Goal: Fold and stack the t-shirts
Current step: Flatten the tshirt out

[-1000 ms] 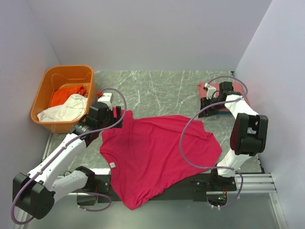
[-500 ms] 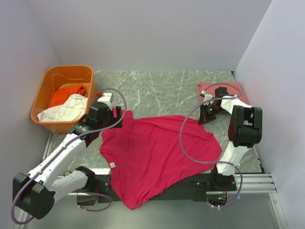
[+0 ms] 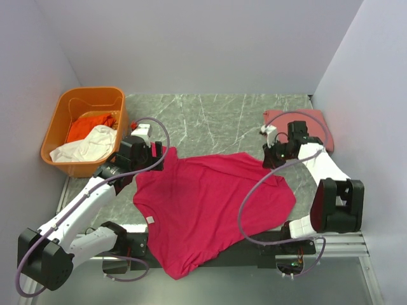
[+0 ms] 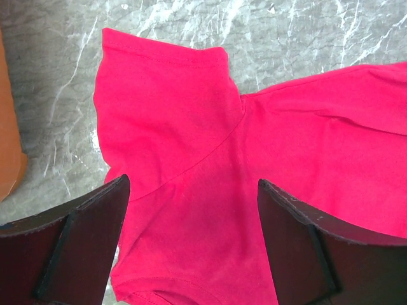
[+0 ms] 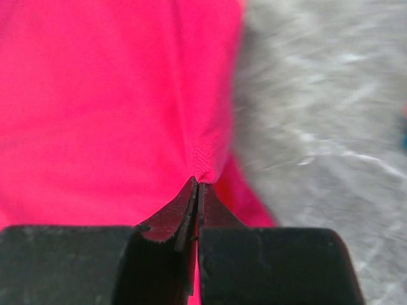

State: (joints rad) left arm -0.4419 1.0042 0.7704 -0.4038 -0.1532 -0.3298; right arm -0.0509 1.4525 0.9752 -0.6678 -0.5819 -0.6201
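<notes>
Your right tool (image 5: 197, 189) clamped shut on far-right corner of crimson t-shirt (image 3: 206, 203). Shirt spread on counter (image 3: 210, 117), long axis left-right, lying left of grip. Your left tool (image 4: 191, 210) gapes wide, empty, over far-left sleeve (image 4: 162, 95).

Large crimson-pink cloth t-shirt (image 3: 210, 203): matt, soft, fine knit, stitched hems. Grey veined stone-look worktop (image 3: 210, 117): smooth, faint sheen. Rigid orange plastic tub (image 3: 63, 114): smooth, semi-gloss. Jaws of left gripper (image 4: 192, 184): matt black, scuffed.
</notes>
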